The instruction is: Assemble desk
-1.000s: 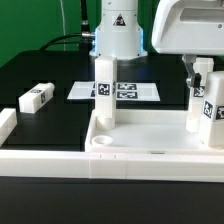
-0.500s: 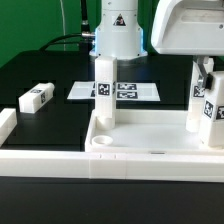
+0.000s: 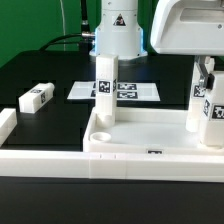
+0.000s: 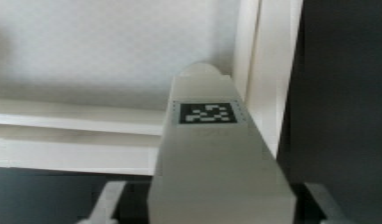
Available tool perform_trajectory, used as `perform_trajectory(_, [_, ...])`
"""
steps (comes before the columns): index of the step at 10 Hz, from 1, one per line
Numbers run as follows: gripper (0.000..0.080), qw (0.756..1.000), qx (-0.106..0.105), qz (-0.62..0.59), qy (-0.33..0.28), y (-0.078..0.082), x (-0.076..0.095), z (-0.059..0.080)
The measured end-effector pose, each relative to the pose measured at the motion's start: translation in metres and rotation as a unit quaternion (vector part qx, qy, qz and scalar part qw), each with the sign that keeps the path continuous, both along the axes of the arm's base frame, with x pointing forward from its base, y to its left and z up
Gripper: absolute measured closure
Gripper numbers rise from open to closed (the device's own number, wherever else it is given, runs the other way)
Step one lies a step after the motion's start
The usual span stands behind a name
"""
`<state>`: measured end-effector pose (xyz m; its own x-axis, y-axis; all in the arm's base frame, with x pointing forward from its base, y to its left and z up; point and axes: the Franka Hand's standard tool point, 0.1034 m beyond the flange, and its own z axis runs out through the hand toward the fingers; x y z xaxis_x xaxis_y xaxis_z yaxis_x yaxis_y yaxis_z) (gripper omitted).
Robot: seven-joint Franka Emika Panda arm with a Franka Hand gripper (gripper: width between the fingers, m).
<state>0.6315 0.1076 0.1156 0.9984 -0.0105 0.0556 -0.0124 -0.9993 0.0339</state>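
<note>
- The hand [image 3: 204, 72] is clenched on a white leg [image 3: 203, 100]. In the wrist view a grey finger [image 4: 110, 203] sits on each side of it.
- The leg is long and square. It has a black-and-white tag [image 4: 209, 113] on its side.
- The leg stands straight up under the hand. Its foot is down inside the desk top [image 3: 150, 130], at the near corner on the exterior view's right. I cannot tell if it sits in a hole there.
- The desk top is a big white tray with a raised rim. A round socket [image 3: 101, 141] shows in its corner on the exterior view's left. It lies on the black bench [image 3: 60, 70], at the front of the exterior view.
- A second leg [image 3: 216, 120] stands just behind the held one, a little in from the exterior view's right edge.
- A third leg [image 3: 105, 95] stands upright in the tray on the exterior view's left, well apart from the hand.
- A loose leg [image 3: 35, 97] lies flat on the bench outside the tray, farther to the exterior view's left.
- The marker board [image 3: 140, 91] lies flat behind the tray.
- A white rail [image 3: 6, 122] lies at the exterior view's left edge.
</note>
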Motion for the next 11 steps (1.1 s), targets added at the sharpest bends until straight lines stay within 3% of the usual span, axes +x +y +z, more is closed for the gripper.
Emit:
perform_trajectory(4, [0.0509,0.975,0.05,-0.217,-0.002,-0.0068,0.0017,-0.0014])
perform_trajectory(9, [0.0509,0.923,0.055,-0.382,0.001,-0.007,0.0015,-0.0021])
perform_trajectory(11, [0.0509,0.891,0.06,-0.45,0.003,-0.0081,0.0014,-0.0025])
